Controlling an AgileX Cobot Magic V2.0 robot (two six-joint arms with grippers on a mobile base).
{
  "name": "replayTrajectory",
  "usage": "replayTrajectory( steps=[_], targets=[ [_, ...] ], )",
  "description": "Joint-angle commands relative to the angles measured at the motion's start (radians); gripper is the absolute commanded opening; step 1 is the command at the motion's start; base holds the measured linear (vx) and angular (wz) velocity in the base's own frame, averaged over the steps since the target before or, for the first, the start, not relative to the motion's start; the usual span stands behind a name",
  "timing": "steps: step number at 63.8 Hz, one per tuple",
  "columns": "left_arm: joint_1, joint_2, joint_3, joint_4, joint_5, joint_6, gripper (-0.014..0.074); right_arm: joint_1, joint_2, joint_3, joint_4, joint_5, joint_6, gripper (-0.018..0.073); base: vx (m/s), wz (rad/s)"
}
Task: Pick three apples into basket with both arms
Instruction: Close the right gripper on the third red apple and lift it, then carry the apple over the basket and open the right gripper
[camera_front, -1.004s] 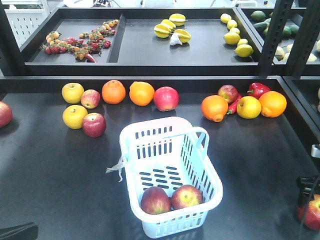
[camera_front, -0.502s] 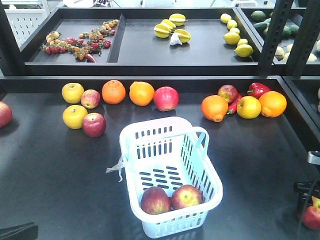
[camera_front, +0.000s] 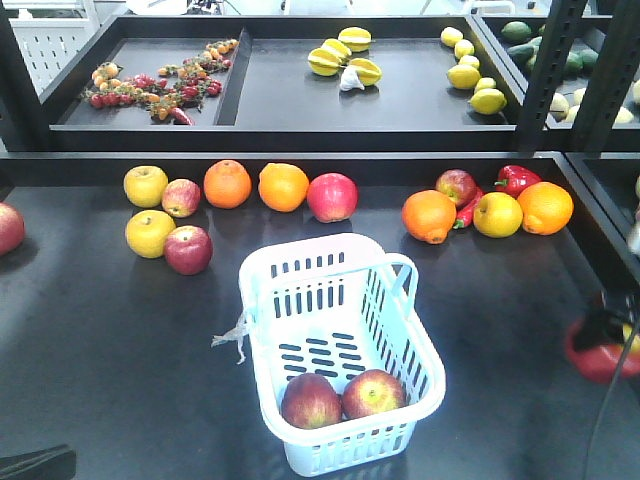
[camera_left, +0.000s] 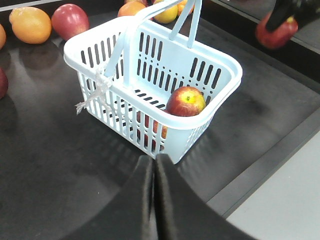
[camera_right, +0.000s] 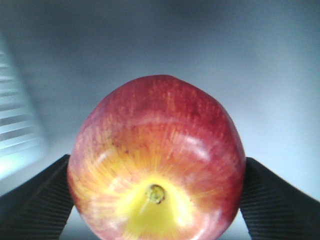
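The third apple (camera_right: 157, 160), firm, smooth and likely slippery, is gripped across its widest girth by the right fingers (camera_right: 37, 200), while the left fingers (camera_left: 152, 170) are pressed together, empty.

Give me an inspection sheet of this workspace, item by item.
Surface: dark tabletop, no spills seen.
Job's things: basket holds two apples, side by side; third apple is clamped in the right tool, off to the basket's right.
Clutter: loose fruit row behind the basket; red pepper among it.
Grippers: left tool shut, empty, well off to the basket's left.
Cables: one dark cable below the right tool.
Surroundings: rear shelf trays with more produce.
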Motion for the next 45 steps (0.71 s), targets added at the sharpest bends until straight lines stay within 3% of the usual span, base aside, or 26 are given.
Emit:
replayTrajectory(
  steps=[1,11,21,35,45],
  targets=[
    [-0.001,0.004,-0.025,-0.025,-0.058,-0.006,-0.0008,0.017,-0.106,-0.02,0.186,0.112,-0.122,-0.0008,0.0,0.0],
    [-0.001,0.004,-0.025,-0.025,-0.058,-0.006,-0.0008,0.132,-0.178,-0.019,0.34,0.191,-0.191,-0.0005,0.0,0.0],
    [-0.001,0.004,-0.025,-0.025,-0.058,-0.006,-0.0008,0.325,-0.2,-0.019,0.359,0.145,-0.171,-0.0004,0.0,0.0],
    [-0.001,0.004,-0.025,-0.025,-0.058,-0.006,-0.0008,0.578,-0.172,-0.019,0.355,-0.075,-0.148,-0.0004,0.0,0.0],
    [-0.001,0.004,-0.025,-0.025,-0.058,-0.006,-0.0008,0.657,-0.104,-0.019,0.359,-0.195,-0.117,0.001,0.0,0.0]
  ],
)
